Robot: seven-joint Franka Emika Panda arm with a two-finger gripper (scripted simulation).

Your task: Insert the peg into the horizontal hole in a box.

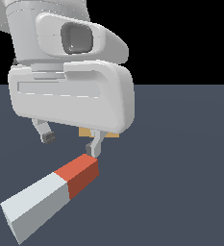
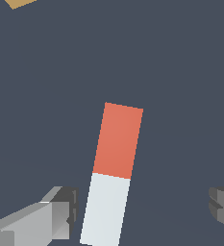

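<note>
Lying flat on the dark grey worktop [image 1: 180, 144], nearest the exterior camera: the peg [image 1: 53, 194], pale grey-white end closest to the lens, red end pointing away toward the arm. Square in section, resting along its length, untouched by anything.

Above and behind the red end, hanging clear of the worktop: the pincer [image 1: 71, 141], carried under the big white hand body of the arm [image 1: 70, 91]. Spread wide, with nothing held between the fingers. One finger [image 1: 94, 146] seen just over the far red tip of the peg in the exterior view, the other well off toward the exterior view's left; contact between finger and peg cannot be told from that view.

From the wrist view, same peg [image 2: 111, 175] lying between the two fingertips [image 2: 60, 211], with open worktop on both sides of it, so not gripped. Red section further from the fingertips, pale section passing between them.

Behind the pincer in the exterior view, mostly hidden by the hand body: the box [image 1: 86, 132], only a small tan sliver showing. In the wrist view, just a tan corner of the box [image 2: 18, 3] at the picture's edge, well apart from the peg. Hole not visible in either view.
</note>
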